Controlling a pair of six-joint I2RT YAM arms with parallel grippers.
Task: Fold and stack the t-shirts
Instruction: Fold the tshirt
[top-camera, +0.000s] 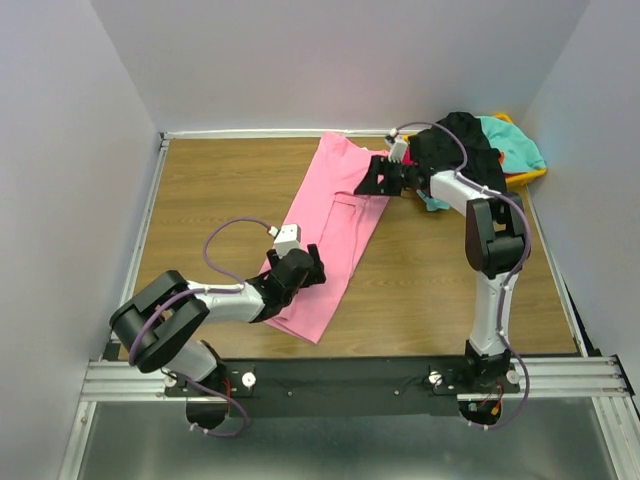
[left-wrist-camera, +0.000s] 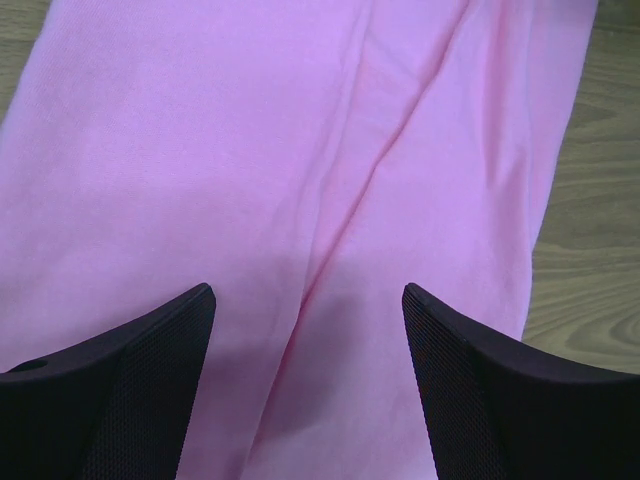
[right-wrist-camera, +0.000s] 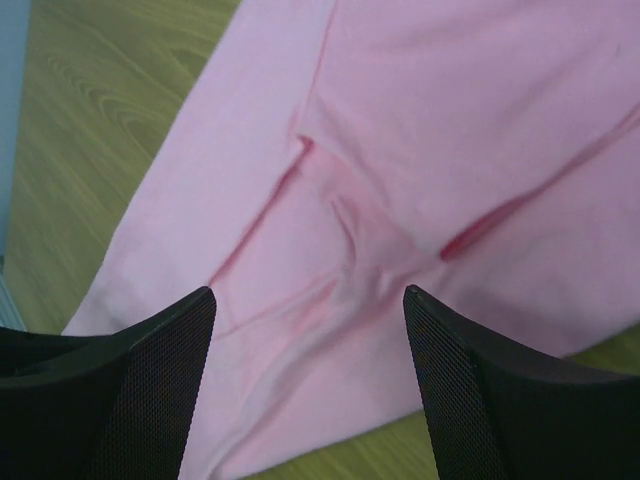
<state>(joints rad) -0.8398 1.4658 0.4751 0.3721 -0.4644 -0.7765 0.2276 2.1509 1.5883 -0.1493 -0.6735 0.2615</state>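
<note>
pink t-shirt | long strip mid table, far edge toward near edge | L gripper + R gripper both spread, nothing pinched (just above cloth) | risk: pinch 1 layer only, fold slips open

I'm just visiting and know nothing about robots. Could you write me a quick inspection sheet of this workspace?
Surface: brown wood-grain table, flat.
Job's things: large bright pink cloth t-shirt lying as a long strip mid-table; black cloth shirt and teal cloth shirt heaped in the far right corner.
Clutter: yellow bin under that heap, mostly hidden.
Grippers: left gripper and right gripper both open over the pink t-shirt, holding nothing.
Cables: a purple cable loops along each arm.
Surroundings: white walls on three sides; metal rail at the near edge.
</note>
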